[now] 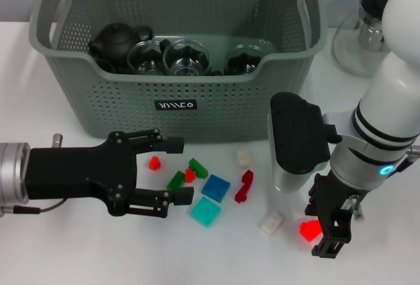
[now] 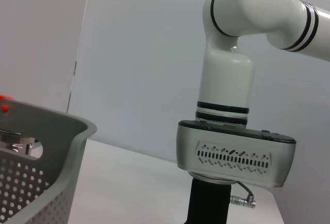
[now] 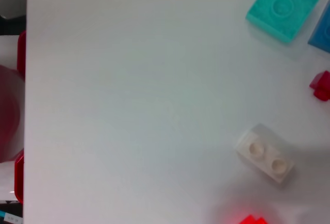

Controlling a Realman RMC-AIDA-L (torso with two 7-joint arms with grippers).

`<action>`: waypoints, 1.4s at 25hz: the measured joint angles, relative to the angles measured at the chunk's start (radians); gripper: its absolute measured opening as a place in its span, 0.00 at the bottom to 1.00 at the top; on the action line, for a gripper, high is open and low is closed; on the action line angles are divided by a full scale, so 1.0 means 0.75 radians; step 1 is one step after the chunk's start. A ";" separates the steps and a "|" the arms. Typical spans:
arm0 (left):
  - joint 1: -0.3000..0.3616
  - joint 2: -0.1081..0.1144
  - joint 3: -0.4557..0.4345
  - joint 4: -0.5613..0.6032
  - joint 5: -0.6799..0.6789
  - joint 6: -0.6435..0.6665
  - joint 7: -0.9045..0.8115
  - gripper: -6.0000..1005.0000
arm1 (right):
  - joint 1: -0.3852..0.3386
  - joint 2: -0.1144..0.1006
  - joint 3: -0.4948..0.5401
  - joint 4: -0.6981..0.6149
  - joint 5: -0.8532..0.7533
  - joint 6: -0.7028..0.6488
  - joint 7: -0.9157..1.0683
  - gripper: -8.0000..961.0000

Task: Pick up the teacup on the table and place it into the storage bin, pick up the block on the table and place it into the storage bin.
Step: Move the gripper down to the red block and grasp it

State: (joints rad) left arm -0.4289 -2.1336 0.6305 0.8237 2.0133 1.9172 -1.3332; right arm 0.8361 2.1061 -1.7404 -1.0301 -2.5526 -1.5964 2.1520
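**Right gripper at a red block, bin not yet reached**

The right gripper (image 1: 326, 232) is seen at about five o'clock in the head view, pointed down at the table (image 1: 79, 252), with a bright red block (image 1: 310, 230) at its fingertips. The block appears to be between the open jaws, resting on the table. A white block (image 1: 270, 222) lies just beside it toward nine o'clock; in the right wrist view the same white block (image 3: 265, 154) is shown near the red one.

The left gripper (image 1: 172, 171) is held well above the table at eight o'clock, jaws spread wide and empty, facing the scattered blocks: a blue tile (image 1: 215, 187), a teal tile (image 1: 206, 211), green and small red pieces.

The storage bin (image 1: 190, 111) stands at twelve o'clock, with a dark teapot (image 1: 118, 39) and glass teacups (image 1: 187, 56) already inside.

Risks are judged as follows: the small block could slip from a shallow pinch during the lift, and the white block could be nudged. The bin's near wall could be struck if the carry is kept too low.
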 joint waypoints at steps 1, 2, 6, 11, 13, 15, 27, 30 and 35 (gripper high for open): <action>0.000 0.000 0.000 0.000 0.001 0.000 0.000 0.87 | -0.001 0.000 0.000 0.003 -0.001 0.004 0.000 0.78; 0.001 0.000 0.000 0.000 0.001 -0.001 0.001 0.87 | -0.002 0.000 -0.001 0.004 -0.001 0.006 0.000 0.78; 0.006 0.000 0.000 0.000 -0.002 -0.020 0.002 0.87 | -0.007 -0.004 -0.002 -0.005 -0.004 0.006 -0.014 0.78; 0.010 0.004 0.000 -0.028 -0.006 -0.044 0.002 0.87 | 0.001 -0.007 -0.003 -0.011 -0.018 0.007 -0.059 0.78; 0.010 0.005 -0.001 -0.035 -0.006 -0.051 0.002 0.87 | 0.003 -0.007 -0.003 -0.011 -0.037 0.006 -0.086 0.78; 0.010 0.004 -0.010 -0.037 -0.007 -0.055 0.000 0.87 | 0.005 -0.005 -0.003 -0.011 -0.058 0.006 -0.113 0.78; 0.006 0.008 -0.093 -0.101 -0.007 -0.082 0.000 0.87 | 0.032 0.002 -0.110 -0.028 -0.074 0.038 -0.227 0.78; 0.007 0.008 -0.102 -0.102 -0.007 -0.086 -0.005 0.87 | 0.032 0.002 -0.129 -0.038 -0.071 0.039 -0.254 0.76; 0.007 0.007 -0.104 -0.102 -0.007 -0.086 -0.007 0.87 | 0.027 0.005 -0.168 -0.056 -0.061 0.044 -0.278 0.73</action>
State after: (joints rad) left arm -0.4233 -2.1280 0.5528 0.7470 2.0079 1.8524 -1.3381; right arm 0.8565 2.1101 -1.8662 -1.0722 -2.5980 -1.5632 1.9434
